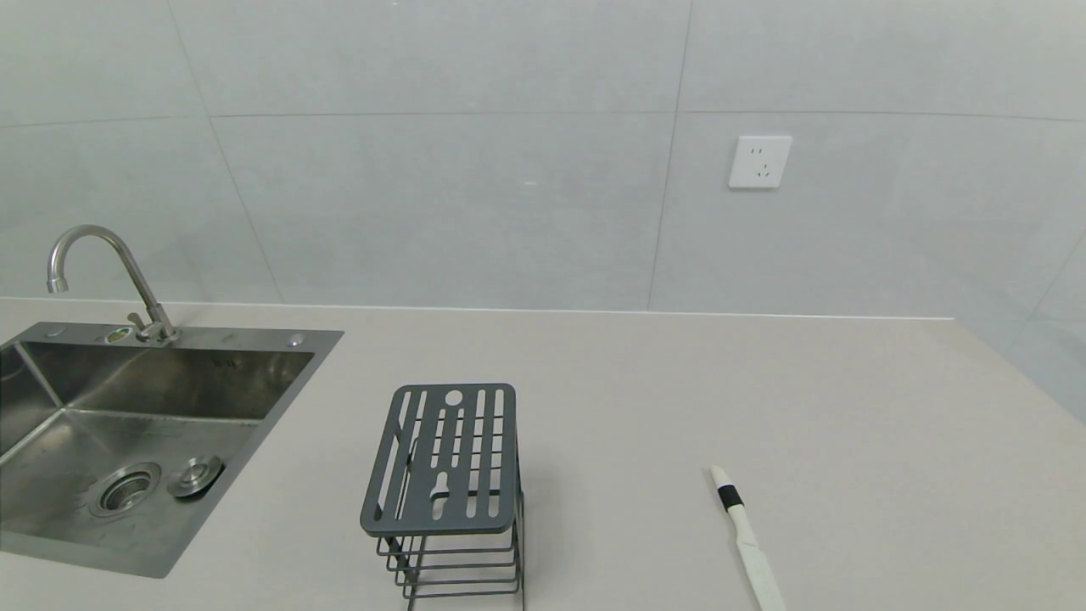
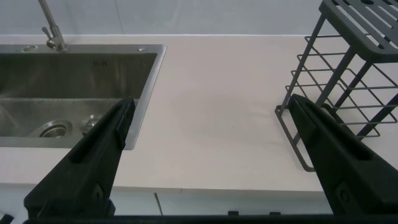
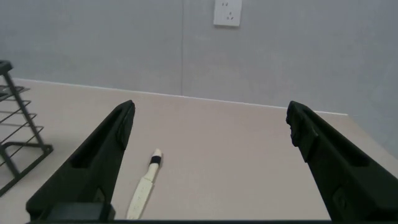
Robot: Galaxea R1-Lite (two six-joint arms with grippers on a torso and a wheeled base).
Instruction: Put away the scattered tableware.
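– Knife [image 1: 747,535]: how many do you count?
– One, white with a black band. It lies flat on the counter [image 1: 645,382], to the right of the rack [image 1: 441,462] and well apart from it. I count also one rack, one sink [image 1: 254,382], one faucet [image 1: 102,259] and one wall socket [image 1: 759,161].
– What do the wrist views add?
– The left one shows the left gripper [image 2: 212,106], fingers spread wide and holding nothing, facing the counter between sink and rack. The right one shows the right gripper [image 3: 210,111], also spread wide and empty; the knife lies on the counter beyond it, untouched. The head view gives the slotted top of the rack.
– Any writing?
– A small mark on the sink's back wall, too small to read.
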